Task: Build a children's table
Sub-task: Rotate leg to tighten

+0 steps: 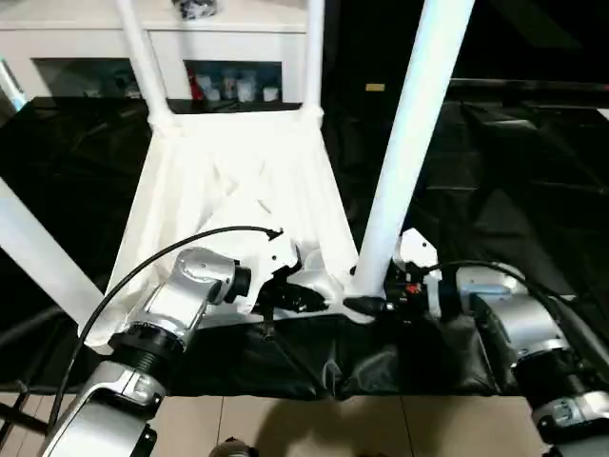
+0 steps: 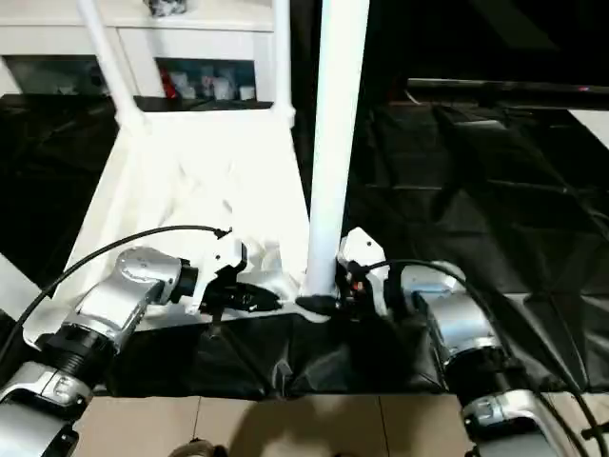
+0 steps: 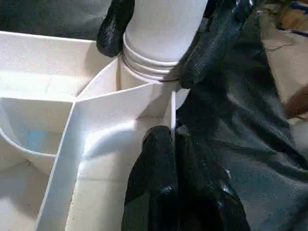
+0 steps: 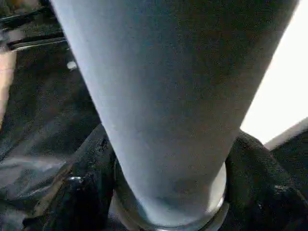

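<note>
Children's table top (image 1: 238,181) lies upside down; right gripper (image 3: 163,43) jaws clasp the leg (image 1: 404,152) base, left gripper (image 3: 175,159) jaws together on the rib (image 3: 125,103), so the leg should turn straight in its socket (image 3: 144,72).

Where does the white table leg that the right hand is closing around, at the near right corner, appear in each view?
Left eye view: long white tapered tubular leg rises right of centre from the tabletop's near right corner.
Right eye view: same leg at centre.
Left wrist view: its base between two black fingers, seated in the corner socket.
Right wrist view: looms large through the middle.
Shared landmark: round corner socket.
</note>
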